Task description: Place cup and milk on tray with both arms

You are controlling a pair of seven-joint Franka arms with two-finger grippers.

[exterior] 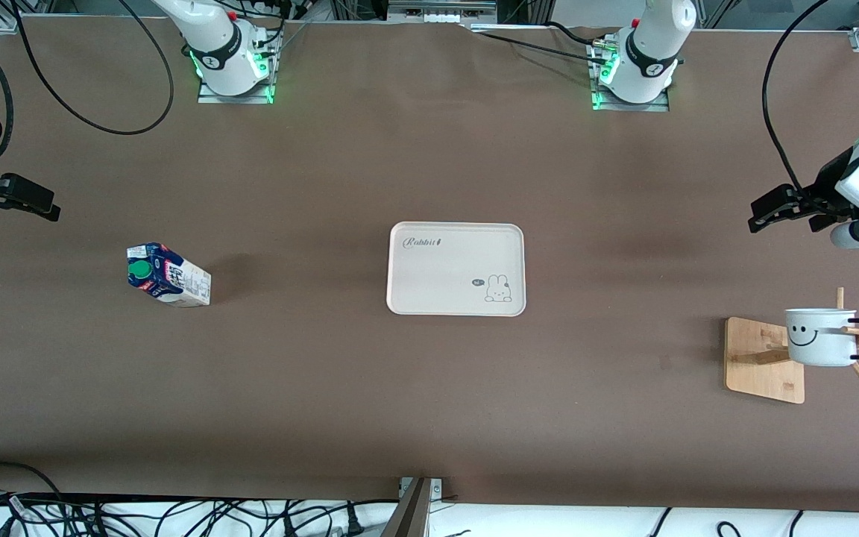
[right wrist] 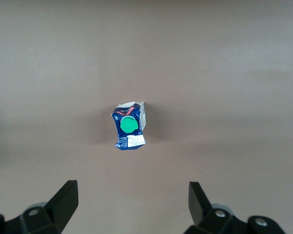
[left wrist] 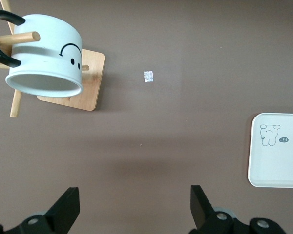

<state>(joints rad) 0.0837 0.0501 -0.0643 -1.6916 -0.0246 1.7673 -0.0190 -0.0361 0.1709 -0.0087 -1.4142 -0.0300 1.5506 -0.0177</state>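
Observation:
The cream tray [exterior: 437, 276] lies flat at the table's middle, with nothing on it. The milk carton [exterior: 168, 274] stands toward the right arm's end; the right wrist view shows its green cap from above [right wrist: 129, 126]. The cup [exterior: 819, 337] hangs by its handle on a peg of a wooden rack toward the left arm's end, and also shows in the left wrist view [left wrist: 44, 53]. My left gripper [exterior: 761, 212] is open and empty in the air, apart from the cup [left wrist: 134, 204]. My right gripper [exterior: 45, 207] is open and empty in the air, apart from the carton [right wrist: 132, 202].
The wooden rack's base [exterior: 761, 362] sits on the table under the cup, its pegs sticking out past the cup. A small white scrap [left wrist: 148, 76] lies on the brown table between rack and tray. Cables [exterior: 176, 518] run along the table's front edge.

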